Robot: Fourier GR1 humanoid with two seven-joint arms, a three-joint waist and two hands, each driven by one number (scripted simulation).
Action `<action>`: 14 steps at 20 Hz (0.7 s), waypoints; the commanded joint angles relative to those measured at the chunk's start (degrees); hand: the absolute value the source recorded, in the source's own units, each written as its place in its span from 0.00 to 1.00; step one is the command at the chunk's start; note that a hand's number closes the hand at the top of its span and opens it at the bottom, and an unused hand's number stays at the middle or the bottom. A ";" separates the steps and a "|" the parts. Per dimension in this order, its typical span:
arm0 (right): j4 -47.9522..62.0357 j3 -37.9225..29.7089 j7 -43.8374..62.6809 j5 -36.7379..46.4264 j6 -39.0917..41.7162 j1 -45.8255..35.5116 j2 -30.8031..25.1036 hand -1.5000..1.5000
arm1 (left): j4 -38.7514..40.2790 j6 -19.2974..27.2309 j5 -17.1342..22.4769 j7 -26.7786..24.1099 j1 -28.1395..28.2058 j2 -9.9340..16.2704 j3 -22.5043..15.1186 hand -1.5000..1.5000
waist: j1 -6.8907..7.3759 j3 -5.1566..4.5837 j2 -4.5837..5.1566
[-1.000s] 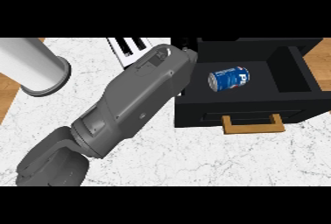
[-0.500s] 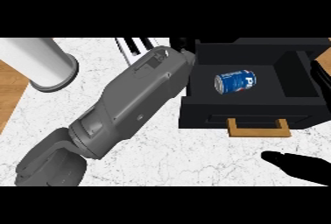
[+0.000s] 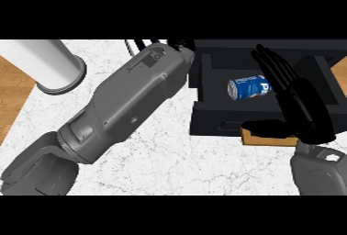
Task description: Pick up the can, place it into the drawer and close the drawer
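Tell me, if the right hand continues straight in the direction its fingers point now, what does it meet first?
The right hand points up the view, over the open drawer. Its fingertips already lie past the can, so probably the drawer's back wall or the cabinet behind. Height is unclear.

Feed: I have one view only, head camera. Position: above surface (image 3: 203, 165), facing steeply down. Range: close; forearms fill much of frame, entering from lower edge. Coverage: white marbled top, open black drawer (image 3: 224, 117) upper right, wood floor at left margin. No second view to compare.
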 commanded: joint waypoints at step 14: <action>47.58 0.48 -3.56 18.00 -24.34 -18.38 1.16 0.00 | -14.13 2.04 -5.54 7.87 7.28 10.70 -0.43 0.00 | 0.69 0.06 0.16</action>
